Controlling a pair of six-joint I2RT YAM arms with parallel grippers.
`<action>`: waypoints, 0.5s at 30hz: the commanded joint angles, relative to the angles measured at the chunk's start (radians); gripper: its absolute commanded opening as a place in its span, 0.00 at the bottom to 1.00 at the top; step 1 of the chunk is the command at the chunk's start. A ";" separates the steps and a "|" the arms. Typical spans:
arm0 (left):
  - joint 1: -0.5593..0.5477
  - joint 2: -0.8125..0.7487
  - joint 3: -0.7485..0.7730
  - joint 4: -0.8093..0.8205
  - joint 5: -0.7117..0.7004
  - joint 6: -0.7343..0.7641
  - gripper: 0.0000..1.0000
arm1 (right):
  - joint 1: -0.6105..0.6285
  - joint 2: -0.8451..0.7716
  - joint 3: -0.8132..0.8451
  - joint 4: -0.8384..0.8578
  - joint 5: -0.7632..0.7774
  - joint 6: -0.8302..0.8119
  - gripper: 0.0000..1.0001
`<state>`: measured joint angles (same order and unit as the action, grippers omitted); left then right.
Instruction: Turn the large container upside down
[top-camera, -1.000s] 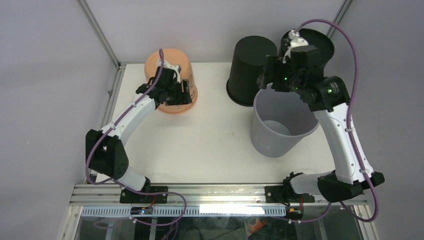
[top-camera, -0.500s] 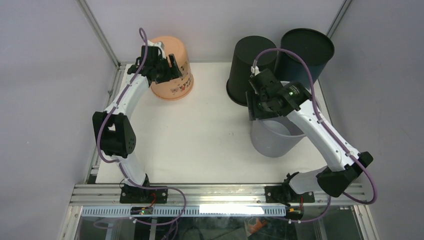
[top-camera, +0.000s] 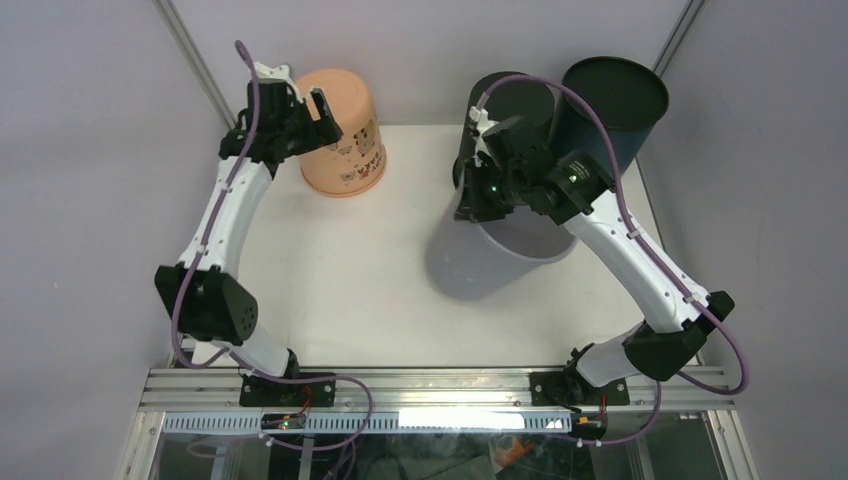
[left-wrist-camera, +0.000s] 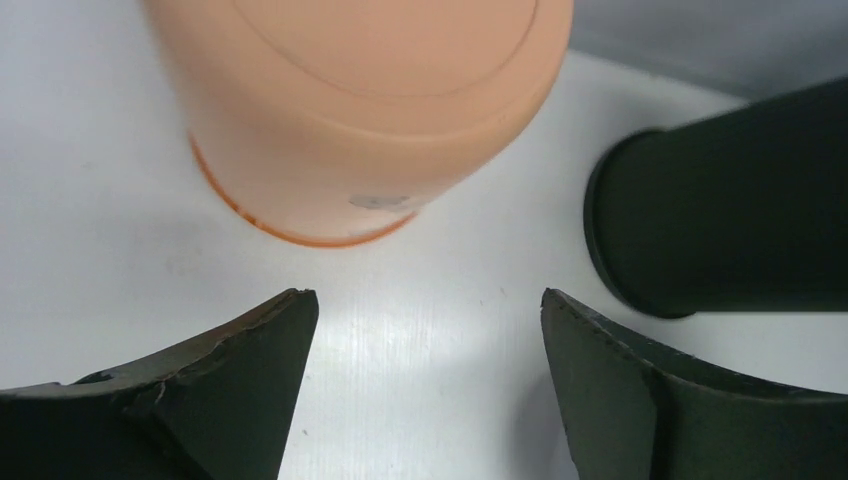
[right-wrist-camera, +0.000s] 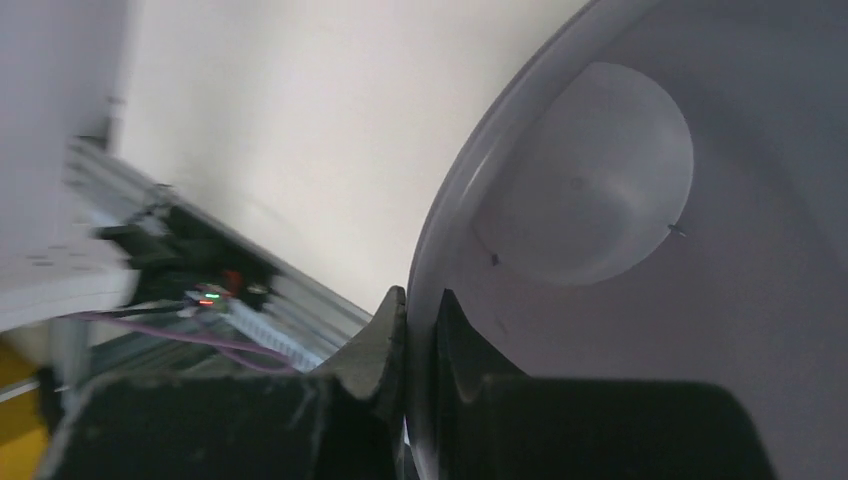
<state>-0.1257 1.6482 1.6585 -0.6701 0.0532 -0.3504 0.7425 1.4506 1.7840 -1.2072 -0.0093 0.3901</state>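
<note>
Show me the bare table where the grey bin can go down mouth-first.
Widest bare patch: table centre, bordered by the orange bucket, the tilted grey bin and the near rail. A smaller strip lies near-right, under the right arm. The far-right corner is crowded by two black bins.

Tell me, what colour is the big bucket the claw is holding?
Pale grey all over. The bucket shows best in the right wrist view.
</note>
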 joint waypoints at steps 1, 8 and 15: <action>0.038 -0.169 0.014 -0.025 -0.205 -0.001 0.89 | 0.038 0.052 0.004 0.494 -0.427 0.162 0.00; 0.242 -0.278 0.103 -0.046 -0.121 -0.113 0.97 | 0.080 0.171 -0.075 1.003 -0.649 0.368 0.00; 0.247 -0.276 0.367 -0.039 0.073 -0.139 0.97 | 0.078 0.261 -0.275 1.623 -0.738 0.728 0.00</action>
<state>0.1322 1.4155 1.8881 -0.7570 -0.0242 -0.4534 0.8272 1.7081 1.5646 -0.1585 -0.6197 0.8406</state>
